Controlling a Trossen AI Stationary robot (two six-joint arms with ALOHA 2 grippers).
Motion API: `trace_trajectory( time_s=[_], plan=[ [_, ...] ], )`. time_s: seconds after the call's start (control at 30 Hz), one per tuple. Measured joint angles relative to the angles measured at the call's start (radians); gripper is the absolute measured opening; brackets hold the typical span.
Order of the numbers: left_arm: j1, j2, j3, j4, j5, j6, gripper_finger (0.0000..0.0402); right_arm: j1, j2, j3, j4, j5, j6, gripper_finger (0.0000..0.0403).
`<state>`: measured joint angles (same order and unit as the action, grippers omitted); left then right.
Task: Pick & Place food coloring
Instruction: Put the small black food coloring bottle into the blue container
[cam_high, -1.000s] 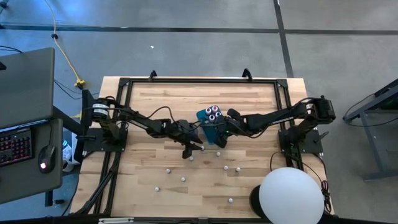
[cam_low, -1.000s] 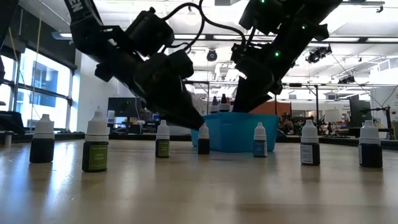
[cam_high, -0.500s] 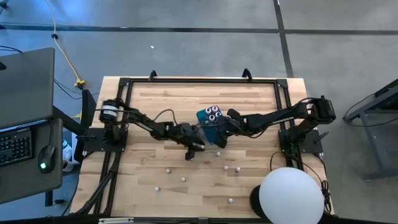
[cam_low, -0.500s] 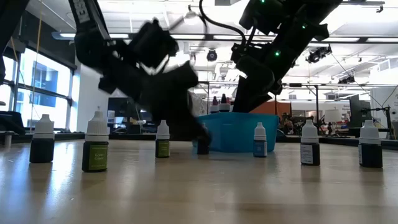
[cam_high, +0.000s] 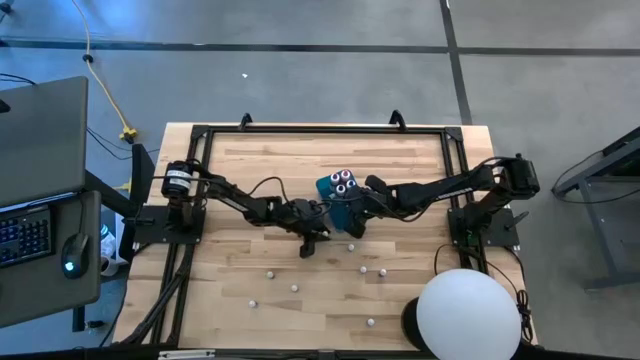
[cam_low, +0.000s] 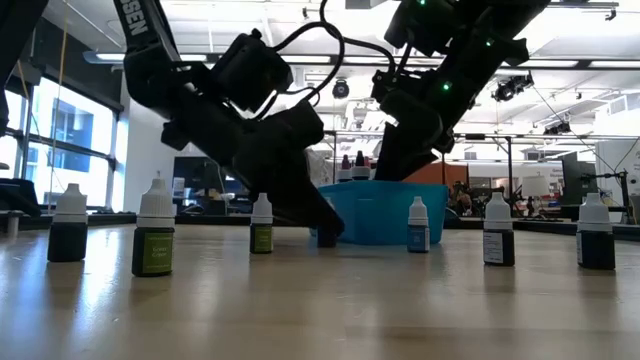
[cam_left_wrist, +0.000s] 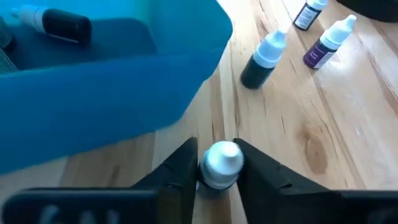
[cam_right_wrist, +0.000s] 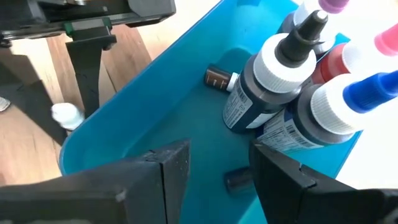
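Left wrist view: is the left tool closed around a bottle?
Yes, the left tool has its two fingers pressed against either side of a white-capped bottle standing on the table beside the blue box.

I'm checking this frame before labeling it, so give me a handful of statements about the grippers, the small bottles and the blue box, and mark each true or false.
1. The left gripper has its fingers on either side of a small white-capped bottle standing on the table. True.
2. The blue box is empty. False: it holds several larger bottles with pink, blue and dark tips, plus small bottles lying on its floor.
3. The right gripper is at the blue box, its fingers open. True.
4. All small bottles are already in the box. False: several still stand on the table, such as a green-labelled one.
5. The left gripper is lifted high above the table. False: it is down at table level beside the box.
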<state>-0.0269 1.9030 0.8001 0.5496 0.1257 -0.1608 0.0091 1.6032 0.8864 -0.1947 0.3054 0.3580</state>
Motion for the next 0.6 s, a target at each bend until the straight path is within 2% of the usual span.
trace_trajectory(
  time_s=[0.1,0.27,0.43,0.5,0.6],
  plan=[
    [0.0,-0.005,0.0,0.001,0.026,0.0,0.0054,0.0,0.0,0.0,0.0,-0.002,0.0,0.0156],
    [0.0,-0.102,0.0,0.002,0.08,-0.015,0.0054,0.0,0.0,0.0,-0.004,-0.036,0.0,0.0156],
    [0.005,-0.209,0.0,0.003,-0.033,-0.005,0.0089,0.0,0.0,0.0,-0.006,-0.079,0.0,0.0151],
    [0.019,-0.253,0.0,-0.001,-0.088,0.005,0.0095,0.003,-0.005,0.0,-0.016,-0.091,0.0,0.0146],
    [0.062,-0.26,0.001,-0.006,-0.115,0.007,0.0098,0.015,-0.022,0.0,-0.037,-0.09,0.0,0.0133]
  ],
)
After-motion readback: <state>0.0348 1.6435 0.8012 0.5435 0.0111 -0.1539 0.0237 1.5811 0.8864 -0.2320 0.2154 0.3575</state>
